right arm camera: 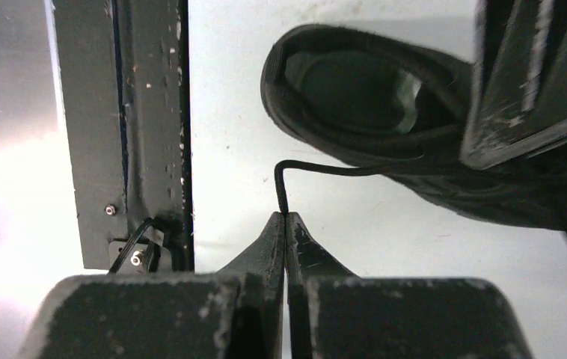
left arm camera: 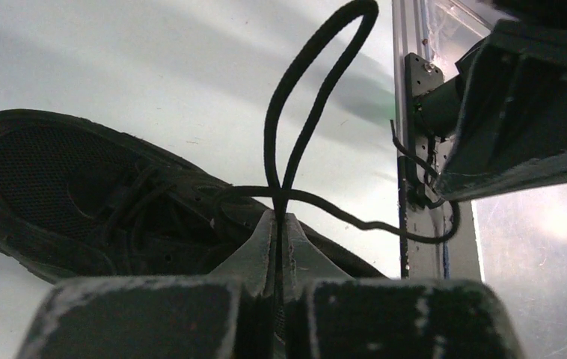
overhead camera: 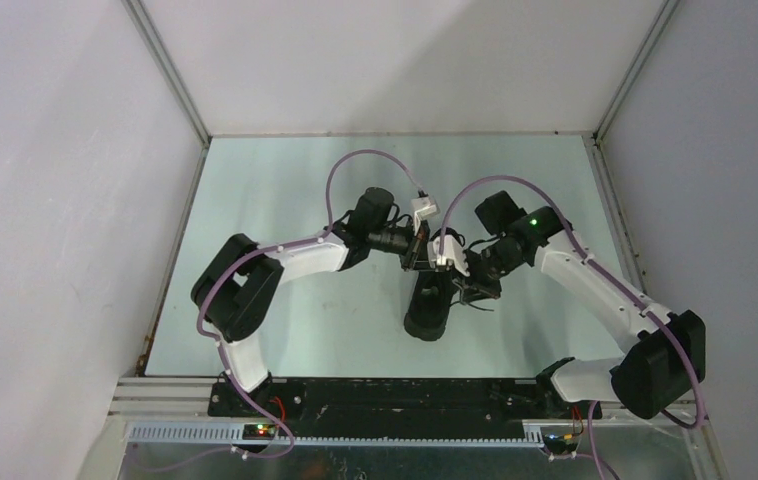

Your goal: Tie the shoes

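Observation:
A black sneaker (overhead camera: 425,310) lies mid-table with its length running toward the arms. In the left wrist view the shoe (left arm camera: 78,187) lies on the left. My left gripper (left arm camera: 280,218) is shut on a tall loop of black lace (left arm camera: 318,82) that rises from the fingertips. A second lace strand (left arm camera: 370,223) runs off to the right. In the right wrist view my right gripper (right arm camera: 286,217) is shut on the end of a lace (right arm camera: 295,166) that bends toward the shoe's heel opening (right arm camera: 355,86). Seen from the top, both grippers (overhead camera: 419,255) (overhead camera: 467,288) meet over the shoe.
White walls enclose the pale green table (overhead camera: 285,190) on three sides. The black base rail (overhead camera: 395,395) with cables runs along the near edge and shows in both wrist views (left arm camera: 415,149) (right arm camera: 138,112). Each wrist view has the other arm's gripper at its upper right (left arm camera: 527,97) (right arm camera: 535,75).

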Controlling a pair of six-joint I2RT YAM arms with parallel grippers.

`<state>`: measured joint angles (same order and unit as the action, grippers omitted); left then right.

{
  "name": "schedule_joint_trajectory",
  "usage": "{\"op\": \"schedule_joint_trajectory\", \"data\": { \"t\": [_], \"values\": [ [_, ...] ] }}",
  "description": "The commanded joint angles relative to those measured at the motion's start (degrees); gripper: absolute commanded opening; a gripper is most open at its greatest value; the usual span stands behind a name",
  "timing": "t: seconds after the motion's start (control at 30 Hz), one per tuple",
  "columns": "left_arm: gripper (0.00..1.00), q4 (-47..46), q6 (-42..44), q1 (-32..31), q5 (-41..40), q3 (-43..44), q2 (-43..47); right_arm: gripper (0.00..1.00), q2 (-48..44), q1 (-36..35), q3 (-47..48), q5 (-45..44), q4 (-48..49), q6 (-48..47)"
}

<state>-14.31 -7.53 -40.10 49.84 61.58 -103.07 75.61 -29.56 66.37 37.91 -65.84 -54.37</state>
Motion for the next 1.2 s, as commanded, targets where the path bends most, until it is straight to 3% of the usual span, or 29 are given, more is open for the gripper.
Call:
{"op": "schedule_joint_trajectory", "data": {
  "t": [0.0,0.23,0.4,0.5,0.83,1.17],
  "values": [
    [0.0,0.49,2.71,1.15,1.49,-0.4,2.97,0.0,-1.3,1.44,-3.16,-2.58,2.84,-2.69],
    [0.0,0.77,3.11,1.64,2.64,-0.08,2.55,0.02,0.5,6.87,-7.45,-0.93,7.28,-3.15],
    [0.0,0.46,3.27,1.64,4.25,-0.35,2.64,0.16,2.77,13.73,-7.57,5.49,11.49,-1.34],
    [0.0,-0.01,3.03,1.58,6.09,-0.22,2.15,0.3,4.22,16.65,-7.11,9.77,13.26,-0.1],
    [0.0,-0.99,2.06,1.57,10.03,1.01,0.35,0.45,2.61,17.79,-3.52,19.05,21.99,8.59],
    [0.0,9.49,10.67,1.58,10.96,4.16,0.57,0.52,4.68,18.22,-0.15,23.04,30.88,20.56]
  ]
}}
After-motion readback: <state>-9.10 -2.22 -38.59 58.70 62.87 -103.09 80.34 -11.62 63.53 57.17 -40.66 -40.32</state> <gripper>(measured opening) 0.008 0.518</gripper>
